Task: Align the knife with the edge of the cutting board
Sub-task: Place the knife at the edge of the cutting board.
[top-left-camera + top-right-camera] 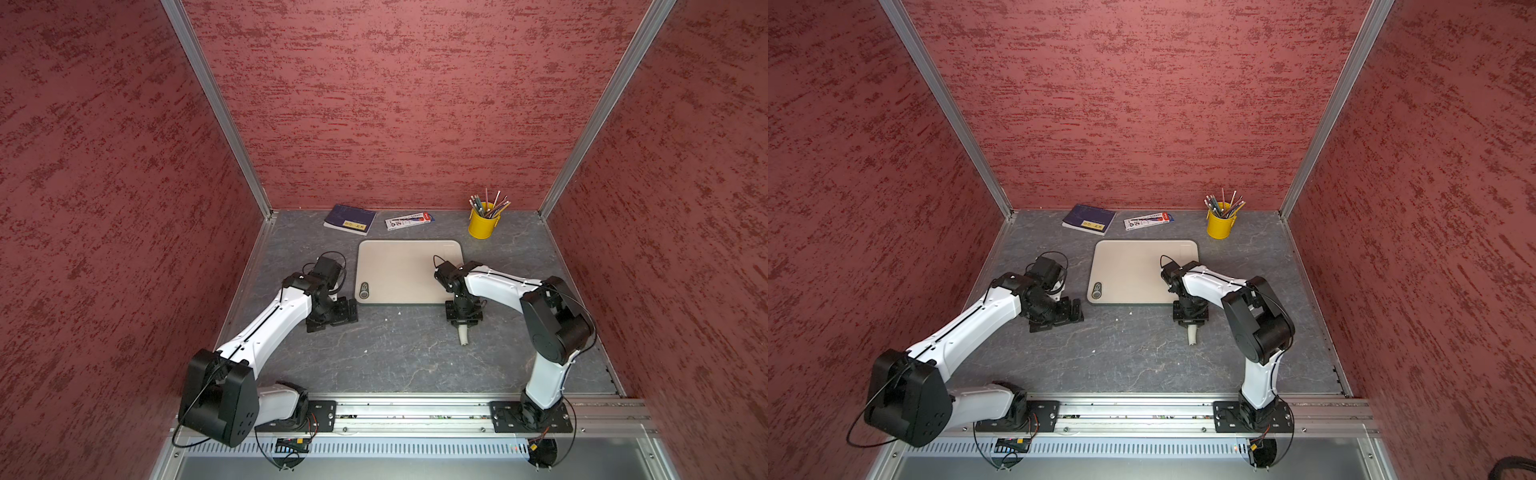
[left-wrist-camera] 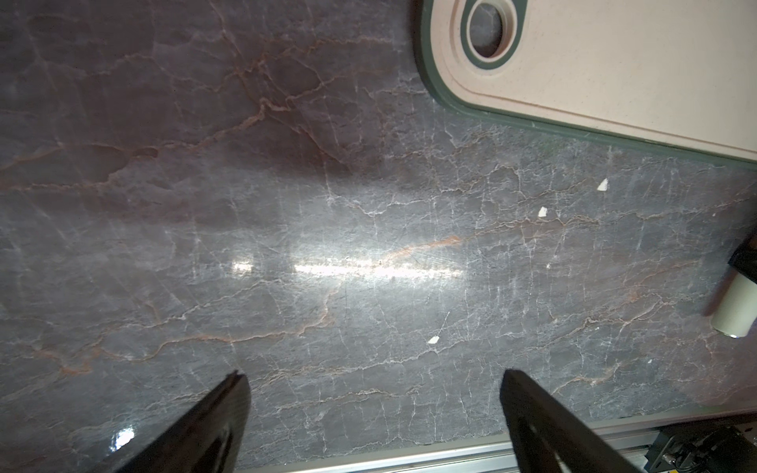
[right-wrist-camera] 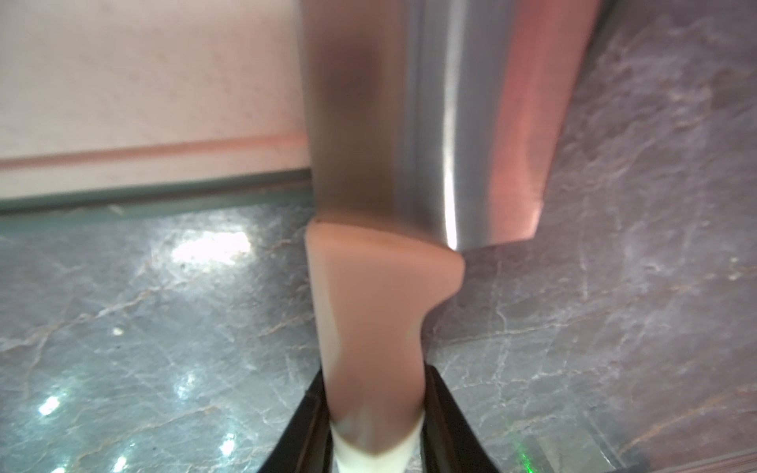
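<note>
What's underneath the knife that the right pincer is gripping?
The knife blade spans the cutting board edge and the table; the handle is over table. The board's corner beneath is hidden.

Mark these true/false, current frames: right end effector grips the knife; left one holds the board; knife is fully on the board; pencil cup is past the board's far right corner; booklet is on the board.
1. The right end effector is shut on the knife, at its handle. True.
2. The left end effector holds the cutting board. False: it is open and empty, over bare table beside the board's near left corner.
3. The knife lies wholly on the board. False: only the blade overlaps the board; the handle sticks out past its near edge.
4. The yellow cup of pencils stands beyond the board's far right corner. True.
5. The dark blue booklet lies on the board. False: it lies on the table behind the board, by the back wall.
</note>
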